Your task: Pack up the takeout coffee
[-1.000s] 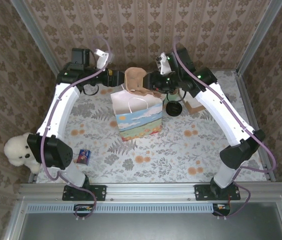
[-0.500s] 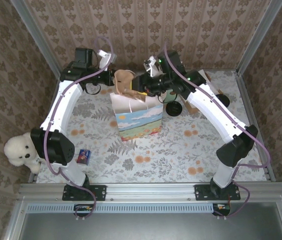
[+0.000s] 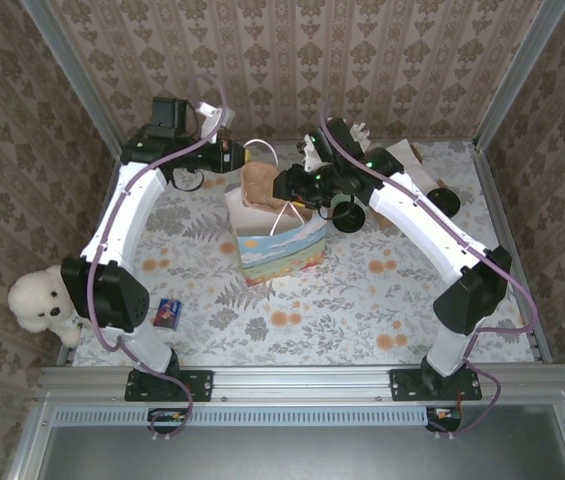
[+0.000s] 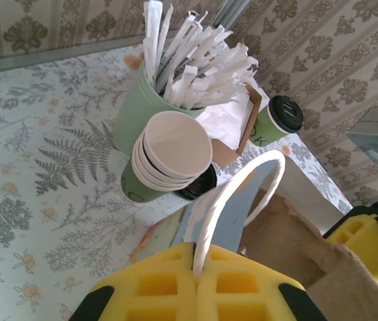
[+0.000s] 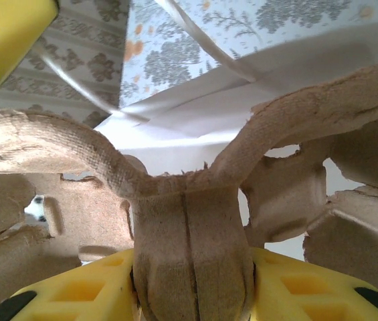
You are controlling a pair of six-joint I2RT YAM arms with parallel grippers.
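The brown moulded-pulp carrier tray [image 3: 260, 183] hangs over the open mouth of the landscape-printed paper bag [image 3: 280, 245]. My right gripper [image 3: 284, 185] is shut on the tray's centre rib [image 5: 189, 227], and the bag's white inside [image 5: 195, 127] shows just beyond it. My left gripper [image 3: 239, 155] is shut on the bag's white cord handle [image 4: 205, 227], holding it up and back. One corner of the tray [image 4: 296, 247] sits inside the bag rim. A stack of cream paper cups [image 4: 172, 150] stands upright on the table behind the bag.
A green cup of white sticks [image 4: 142, 110], a napkin holder [image 4: 232, 124] and a lidded coffee cup [image 4: 279, 120] stand behind the bag. Black lids [image 3: 347, 215] lie to the right. A small blue box [image 3: 168, 312] and a teddy bear [image 3: 37, 300] are at the near left.
The right gripper has carried the tray left and then down onto the bag's mouth. The left gripper has just closed on the handle.
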